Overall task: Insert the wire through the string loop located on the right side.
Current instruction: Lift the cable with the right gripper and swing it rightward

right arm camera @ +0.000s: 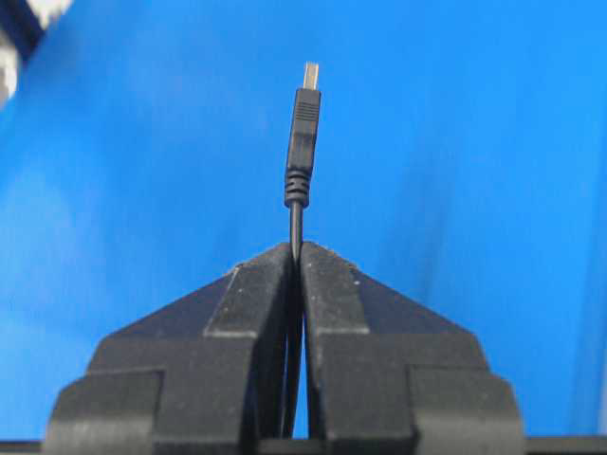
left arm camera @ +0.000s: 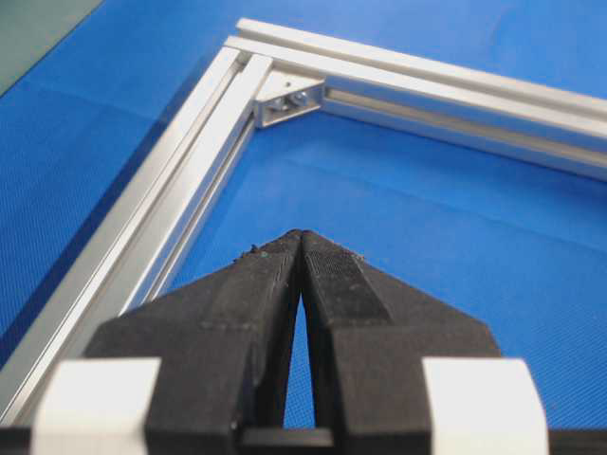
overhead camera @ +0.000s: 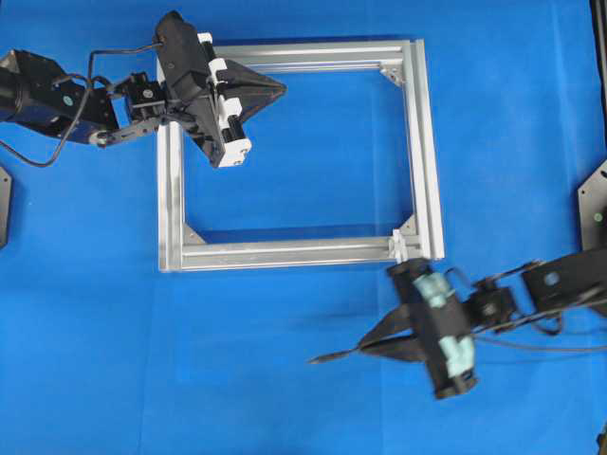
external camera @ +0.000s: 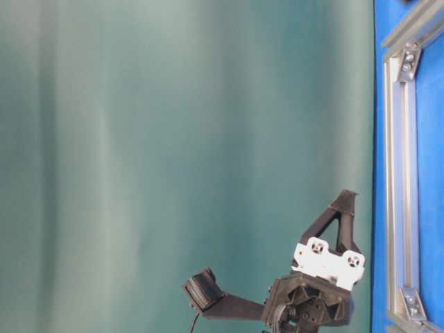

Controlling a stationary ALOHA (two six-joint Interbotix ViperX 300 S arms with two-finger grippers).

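Note:
The wire [right arm camera: 303,133] is a thin black cable ending in a small plug. My right gripper [right arm camera: 297,248] is shut on it just behind the plug, which sticks out past the fingertips. Overhead, the right gripper [overhead camera: 362,349] hovers over blue cloth below the frame's lower right corner, with the wire's plug [overhead camera: 321,358] pointing left. The string loop [overhead camera: 398,245] is a small whitish bit on the silver frame [overhead camera: 285,254] near that corner, up and to the right of the plug. My left gripper [overhead camera: 282,87] is shut on nothing, over the frame's top bar [left arm camera: 301,235].
The square aluminium frame [left arm camera: 190,180] lies flat on the blue cloth, with triangular corner brackets [left arm camera: 289,100] inside its corners. Black arm cables [overhead camera: 541,343] trail by the right arm. The table-level view shows the left gripper [external camera: 345,198] beside the frame [external camera: 400,173] and a green backdrop.

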